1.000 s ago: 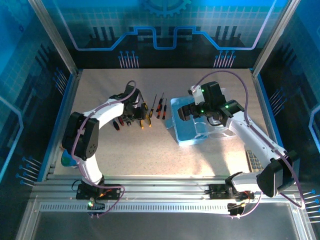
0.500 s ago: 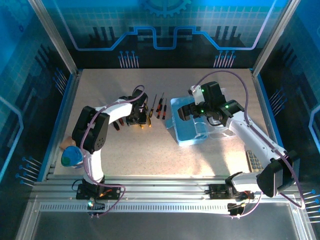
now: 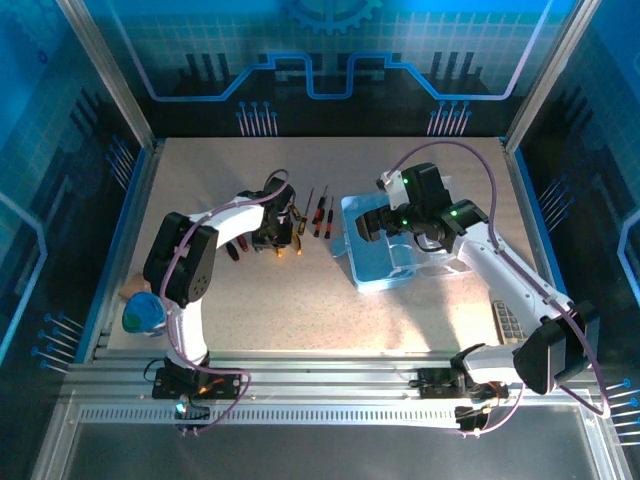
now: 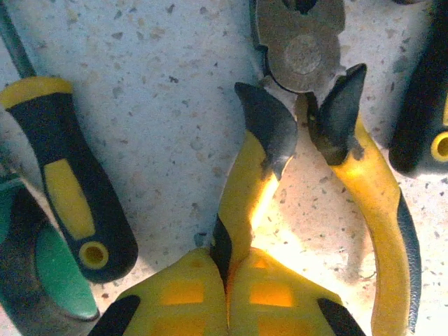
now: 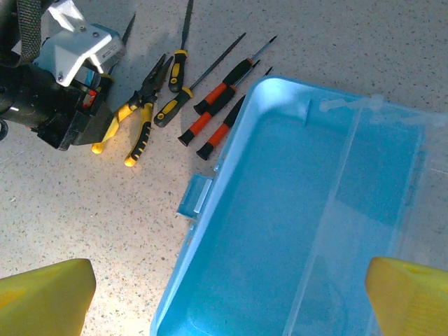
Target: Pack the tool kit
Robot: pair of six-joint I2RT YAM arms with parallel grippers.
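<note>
We see our left gripper (image 4: 227,283) pinching one yellow handle of the pliers (image 4: 302,52), which lie on the tabletop (image 4: 161,105) among the screwdrivers (image 5: 218,98), while our right gripper (image 5: 225,297) hangs spread wide over the open, empty case (image 5: 280,175) just beside them.

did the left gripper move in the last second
Yes. The left gripper moved down and shut on the pliers.

Open light-blue case (image 5: 280,210), yellow-handled pliers (image 5: 145,98) and screwdrivers (image 5: 220,89) flat beside it
</note>
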